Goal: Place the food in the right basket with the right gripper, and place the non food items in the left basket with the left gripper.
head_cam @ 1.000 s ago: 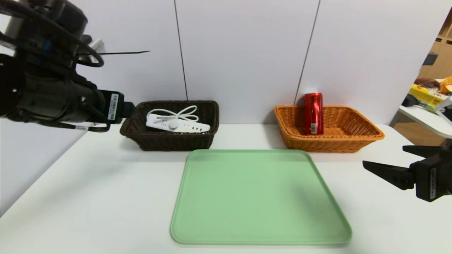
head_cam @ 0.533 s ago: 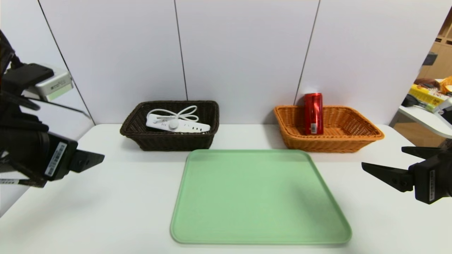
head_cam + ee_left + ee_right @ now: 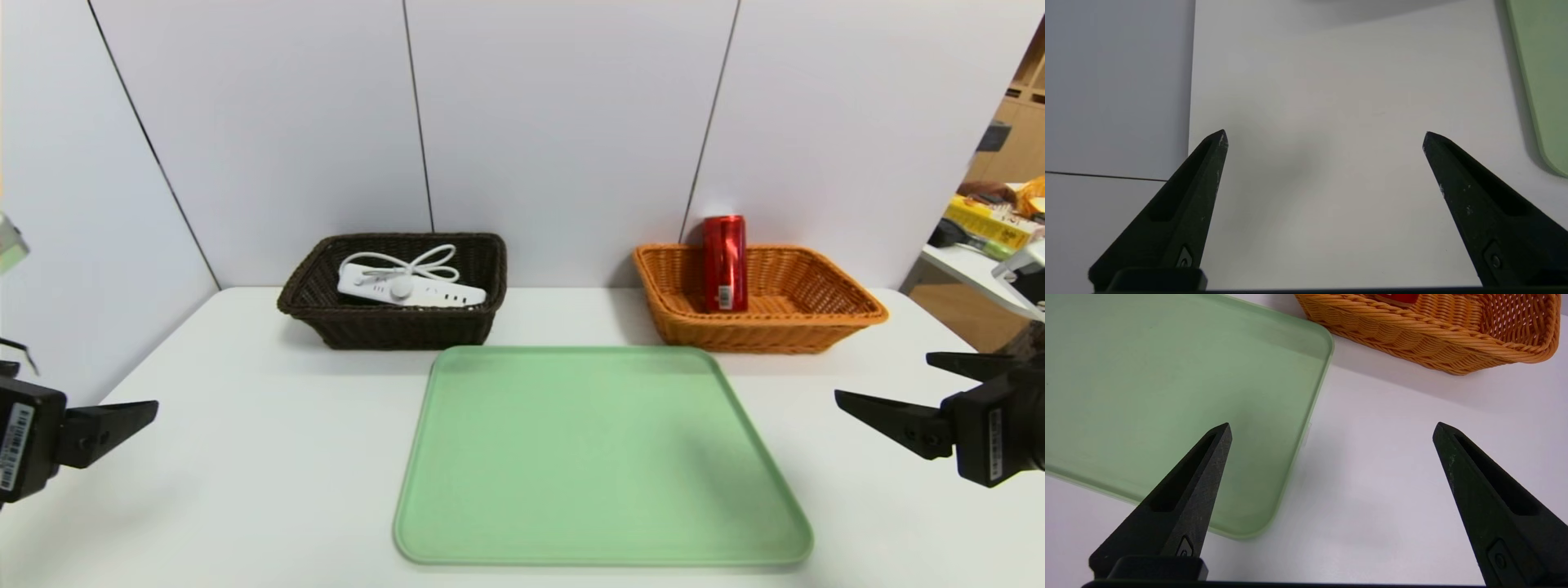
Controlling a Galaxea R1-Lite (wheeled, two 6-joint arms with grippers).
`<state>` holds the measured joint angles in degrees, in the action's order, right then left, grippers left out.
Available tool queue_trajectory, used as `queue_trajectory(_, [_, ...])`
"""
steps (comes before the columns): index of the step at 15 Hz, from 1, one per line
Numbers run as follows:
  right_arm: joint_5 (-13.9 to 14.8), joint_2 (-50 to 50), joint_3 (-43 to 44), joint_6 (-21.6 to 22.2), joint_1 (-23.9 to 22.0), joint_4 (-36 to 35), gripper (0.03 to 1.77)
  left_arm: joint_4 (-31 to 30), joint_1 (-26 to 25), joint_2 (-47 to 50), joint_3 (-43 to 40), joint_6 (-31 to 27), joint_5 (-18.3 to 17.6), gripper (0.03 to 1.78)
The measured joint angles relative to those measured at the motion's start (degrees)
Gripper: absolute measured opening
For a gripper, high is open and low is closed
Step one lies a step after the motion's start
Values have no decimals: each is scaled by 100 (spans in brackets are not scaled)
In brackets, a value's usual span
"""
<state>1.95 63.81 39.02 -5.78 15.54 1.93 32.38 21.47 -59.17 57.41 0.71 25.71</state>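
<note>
A white power strip lies in the dark brown left basket at the back of the table. A red can stands upright in the orange right basket. Between the baskets and me lies a green tray with nothing on it. My left gripper hangs open over the bare table left of the tray. My right gripper is open over the bare table right of the tray, in front of the orange basket. Neither holds anything.
White wall panels stand close behind the baskets and along the table's left side. A second table with yellow packets stands off to the far right. The white table top runs on both sides of the tray.
My left arm has drawn back from beside the dark basket to the table's front left. The right arm has hardly moved.
</note>
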Motion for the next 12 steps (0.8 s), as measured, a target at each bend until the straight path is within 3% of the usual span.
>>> queue_trajectory(7, [79,-350,-460,-6,-89,9,170,-399,-981,1295,-906,-35,-27,169])
queue_trajectory(12, [79,-686,-761,-48,-162,187,170,-391,-1279,2277,-1805,-76,-77,169])
